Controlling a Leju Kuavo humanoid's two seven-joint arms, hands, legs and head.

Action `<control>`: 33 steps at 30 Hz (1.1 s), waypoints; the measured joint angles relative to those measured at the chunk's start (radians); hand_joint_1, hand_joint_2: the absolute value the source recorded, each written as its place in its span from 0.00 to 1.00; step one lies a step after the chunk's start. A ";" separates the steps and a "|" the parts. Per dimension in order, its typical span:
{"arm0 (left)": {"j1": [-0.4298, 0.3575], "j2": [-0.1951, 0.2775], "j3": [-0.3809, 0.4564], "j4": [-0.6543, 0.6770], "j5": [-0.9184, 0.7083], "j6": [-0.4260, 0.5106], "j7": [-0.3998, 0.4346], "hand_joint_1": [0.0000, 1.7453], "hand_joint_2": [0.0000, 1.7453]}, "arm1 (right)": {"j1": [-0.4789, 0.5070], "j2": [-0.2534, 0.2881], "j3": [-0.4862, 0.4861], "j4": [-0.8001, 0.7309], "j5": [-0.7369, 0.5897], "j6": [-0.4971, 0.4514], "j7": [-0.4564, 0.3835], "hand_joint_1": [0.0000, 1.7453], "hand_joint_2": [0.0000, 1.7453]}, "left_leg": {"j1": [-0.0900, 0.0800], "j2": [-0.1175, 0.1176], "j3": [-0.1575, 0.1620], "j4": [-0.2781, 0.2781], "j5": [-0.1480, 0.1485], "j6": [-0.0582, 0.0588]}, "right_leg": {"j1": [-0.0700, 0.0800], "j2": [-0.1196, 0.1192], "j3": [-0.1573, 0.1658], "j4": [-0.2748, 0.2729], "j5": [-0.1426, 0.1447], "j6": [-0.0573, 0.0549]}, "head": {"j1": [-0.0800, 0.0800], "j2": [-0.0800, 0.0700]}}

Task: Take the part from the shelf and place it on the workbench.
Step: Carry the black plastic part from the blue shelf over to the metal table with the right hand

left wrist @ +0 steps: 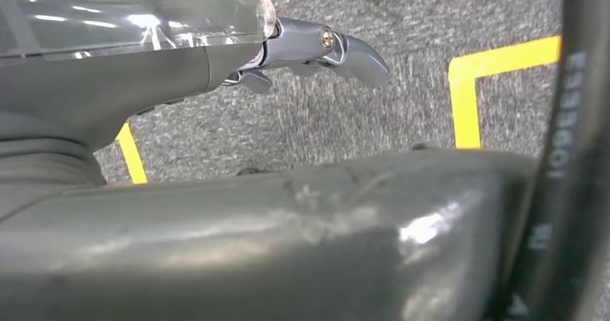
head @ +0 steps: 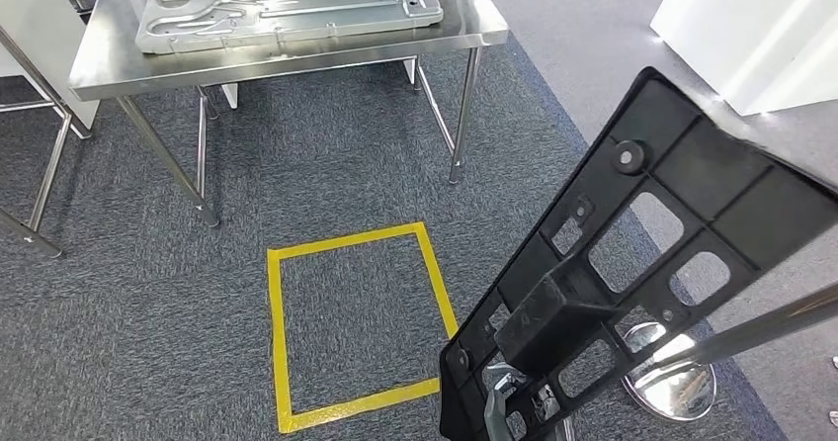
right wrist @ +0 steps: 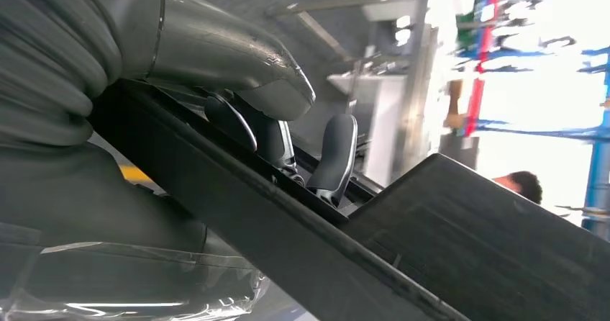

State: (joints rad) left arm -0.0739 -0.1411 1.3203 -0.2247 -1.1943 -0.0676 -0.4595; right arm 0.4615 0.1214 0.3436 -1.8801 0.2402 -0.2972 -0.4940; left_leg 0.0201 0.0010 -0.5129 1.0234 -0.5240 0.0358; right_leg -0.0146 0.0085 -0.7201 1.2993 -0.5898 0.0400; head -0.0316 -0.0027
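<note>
Part (head: pixel 642 263) sits at lower right of the head view: a black ribbed plastic panel with cut-outs, carried off the floor, clear of everything. Right hand (right wrist: pixel 280 119) grips it; in the right wrist view the thumb lies over one face and dark fingers (right wrist: pixel 334 155) wrap its edge, so the hold is a clamp near the lower end. That likely leaves the far end free to go down first.

Long axis runs diagonally, from lower centre-right up to the right edge of the head view; broad ribbed face is turned toward the camera, upper end tilted away to the right.

Workbench (head: pixel 474 41), steel, stands at upper left, well apart from the part, already bearing a metal plate (head: pixel 287 6). Yellow square (head: pixel 356 327) is taped on the carpet between.

Left hand (left wrist: pixel 316 47) hangs over the carpet, holding nothing, fingers apart as far as visible. Placement not yet done.
</note>
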 joint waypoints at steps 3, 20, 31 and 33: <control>0.000 0.000 0.000 0.000 -0.002 0.003 0.001 0.00 0.00 | -0.001 -0.003 0.011 0.011 0.029 -0.023 0.024 1.00 1.00 | 0.005 -0.014 0.022 0.000 -0.015 -0.010 | -0.008 0.007 0.044 -0.141 0.113 0.001 | 0.000 0.000; 0.004 0.014 0.000 0.000 -0.013 0.018 0.011 0.00 0.00 | -0.010 -0.026 0.048 0.082 -0.031 -0.067 0.088 1.00 1.00 | -0.009 -0.007 -0.048 0.048 -0.014 -0.023 | 0.025 -0.007 0.152 -0.275 0.101 -0.065 | 0.000 0.000; 0.014 0.016 0.000 0.000 -0.024 0.019 -0.001 0.00 0.00 | 0.000 -0.036 0.047 0.095 -0.021 -0.079 0.102 1.00 1.00 | -0.005 -0.010 0.041 -0.010 -0.028 0.003 | -0.002 -0.006 -0.004 -0.003 -0.002 0.002 | 0.000 0.000; 0.015 0.015 0.000 0.000 -0.027 0.020 0.000 0.00 0.00 | 0.006 -0.037 0.045 0.098 -0.006 -0.082 0.110 1.00 1.00 | 0.002 -0.023 0.067 -0.010 -0.050 -0.007 | -0.012 -0.001 0.012 -0.094 0.067 0.010 | 0.000 0.000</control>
State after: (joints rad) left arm -0.0585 -0.1259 1.3199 -0.2247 -1.2210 -0.0481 -0.4594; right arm 0.4671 0.0843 0.3889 -1.7822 0.2342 -0.3787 -0.3843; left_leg 0.0223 -0.0221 -0.4463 1.0129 -0.5736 0.0292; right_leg -0.0268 0.0077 -0.7079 1.2049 -0.5227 0.0501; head -0.0316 -0.0027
